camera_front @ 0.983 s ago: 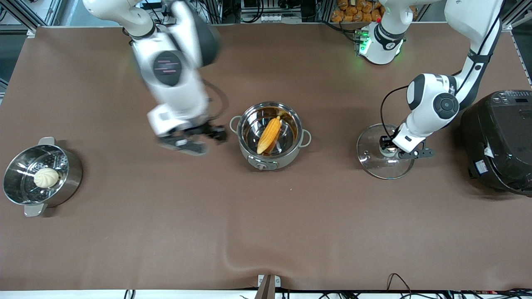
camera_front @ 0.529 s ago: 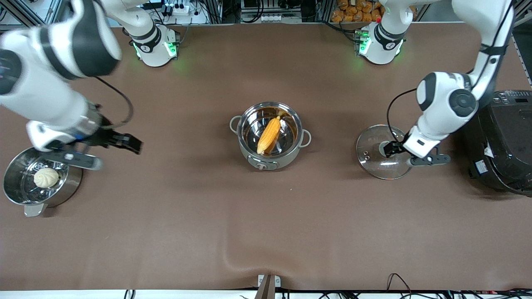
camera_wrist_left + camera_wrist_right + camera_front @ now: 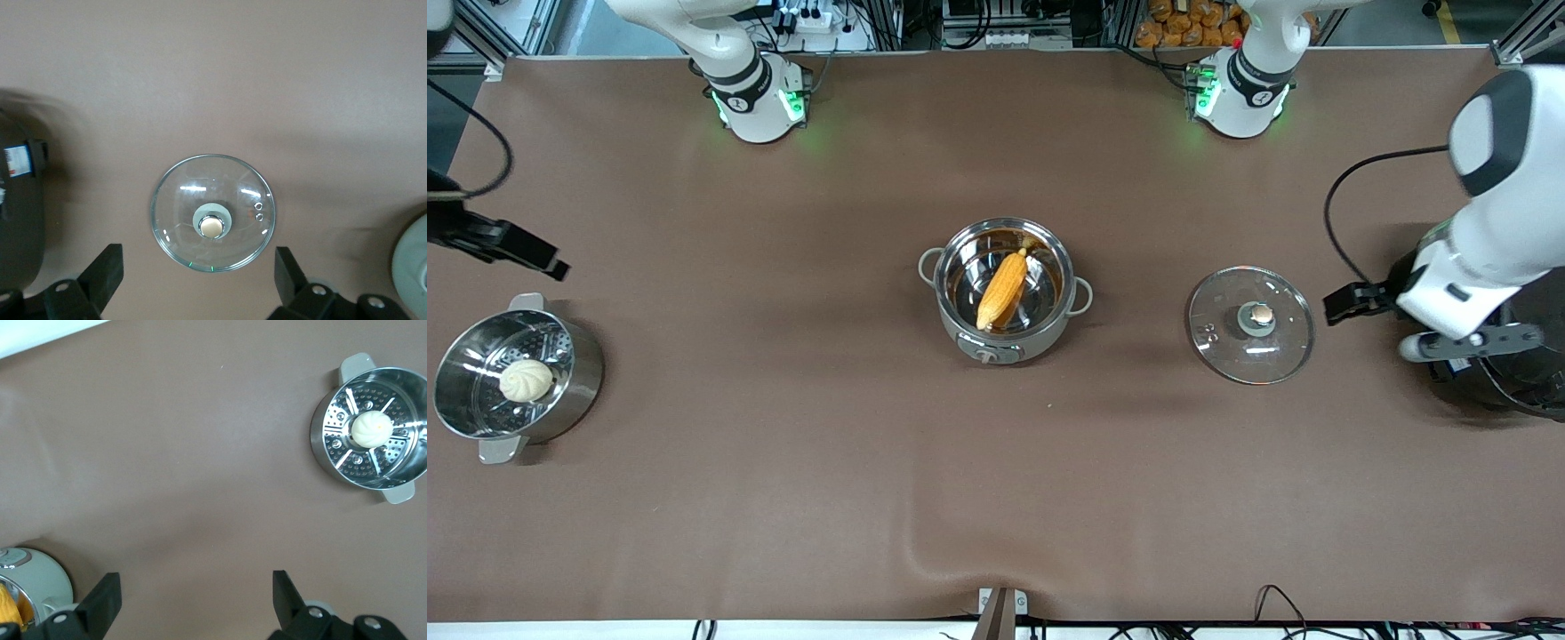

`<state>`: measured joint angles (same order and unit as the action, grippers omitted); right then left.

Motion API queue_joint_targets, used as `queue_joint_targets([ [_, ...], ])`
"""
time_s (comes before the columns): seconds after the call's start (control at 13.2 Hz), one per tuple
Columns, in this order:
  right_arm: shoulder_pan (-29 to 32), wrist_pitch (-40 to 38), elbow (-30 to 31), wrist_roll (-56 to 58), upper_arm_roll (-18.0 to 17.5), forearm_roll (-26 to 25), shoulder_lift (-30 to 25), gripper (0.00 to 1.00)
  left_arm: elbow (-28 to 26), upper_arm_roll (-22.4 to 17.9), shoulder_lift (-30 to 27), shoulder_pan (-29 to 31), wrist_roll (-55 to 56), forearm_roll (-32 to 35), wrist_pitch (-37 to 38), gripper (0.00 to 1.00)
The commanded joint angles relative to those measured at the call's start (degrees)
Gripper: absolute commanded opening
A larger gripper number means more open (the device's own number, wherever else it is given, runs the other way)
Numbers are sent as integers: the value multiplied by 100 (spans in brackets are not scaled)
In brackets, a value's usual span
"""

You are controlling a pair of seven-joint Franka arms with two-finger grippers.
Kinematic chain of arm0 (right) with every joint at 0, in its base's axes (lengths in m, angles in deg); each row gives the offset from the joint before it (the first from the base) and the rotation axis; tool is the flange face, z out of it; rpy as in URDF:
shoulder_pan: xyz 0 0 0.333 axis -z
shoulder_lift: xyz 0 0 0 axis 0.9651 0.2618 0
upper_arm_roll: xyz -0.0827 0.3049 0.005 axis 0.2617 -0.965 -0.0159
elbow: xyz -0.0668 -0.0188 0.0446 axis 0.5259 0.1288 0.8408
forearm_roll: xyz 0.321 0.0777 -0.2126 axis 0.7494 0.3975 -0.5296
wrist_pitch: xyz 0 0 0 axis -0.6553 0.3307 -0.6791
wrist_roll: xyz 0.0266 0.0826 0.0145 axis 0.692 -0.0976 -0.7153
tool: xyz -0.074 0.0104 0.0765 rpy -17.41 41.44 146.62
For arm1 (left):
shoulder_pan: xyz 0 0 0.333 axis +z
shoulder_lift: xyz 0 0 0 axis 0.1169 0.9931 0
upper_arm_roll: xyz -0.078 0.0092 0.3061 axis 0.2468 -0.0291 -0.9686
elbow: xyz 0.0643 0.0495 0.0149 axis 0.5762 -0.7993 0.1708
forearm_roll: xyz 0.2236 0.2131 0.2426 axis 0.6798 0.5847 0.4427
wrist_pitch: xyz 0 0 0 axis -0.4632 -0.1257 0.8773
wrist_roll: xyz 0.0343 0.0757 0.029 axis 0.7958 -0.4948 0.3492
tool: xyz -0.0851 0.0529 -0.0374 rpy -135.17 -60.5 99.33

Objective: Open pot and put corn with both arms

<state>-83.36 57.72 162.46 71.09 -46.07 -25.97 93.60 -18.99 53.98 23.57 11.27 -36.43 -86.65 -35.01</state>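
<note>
Our left gripper is hanging in the air with its fingers spread wide and nothing between them, over the bare table between the lid and the black cooker. In the left wrist view we are looking down on the lid, which is lying flat on the table, knob up, with the two fingertips apart from it on either side of the frame. The cooker is sitting at the left arm's end of the table, and our left forearm is passing over it.

Our right gripper is hanging at the right arm's end of the table, over bare cloth just beside the steamer. Its fingers are also standing wide apart and are holding nothing. The steamer is resting on the table with a white bun lying on its perforated floor.

The pot is standing open in the middle of the table, well apart from both grippers, with its dial facing the front camera. The corn is lying inside it, slanted across the shiny bottom. The lid is sitting beside the pot, toward the left arm's end, not touching it.
</note>
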Motion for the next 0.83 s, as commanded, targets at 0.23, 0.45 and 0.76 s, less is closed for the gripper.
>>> queue_joint_targets([
  [0.23, 317, -629, -120, 1585, -88, -59, -47, 100, 935, 34, 6, 54, -35, 15, 1173, 100],
  [0.45, 273, -673, -103, 1542, -123, -190, -47, 100, 935, -45, -231, 72, -53, 67, 1306, 100],
  [0.76, 256, -638, -85, 1524, -132, -375, -3, 100, 768, -342, -749, -339, -106, 6, 1342, 100],
])
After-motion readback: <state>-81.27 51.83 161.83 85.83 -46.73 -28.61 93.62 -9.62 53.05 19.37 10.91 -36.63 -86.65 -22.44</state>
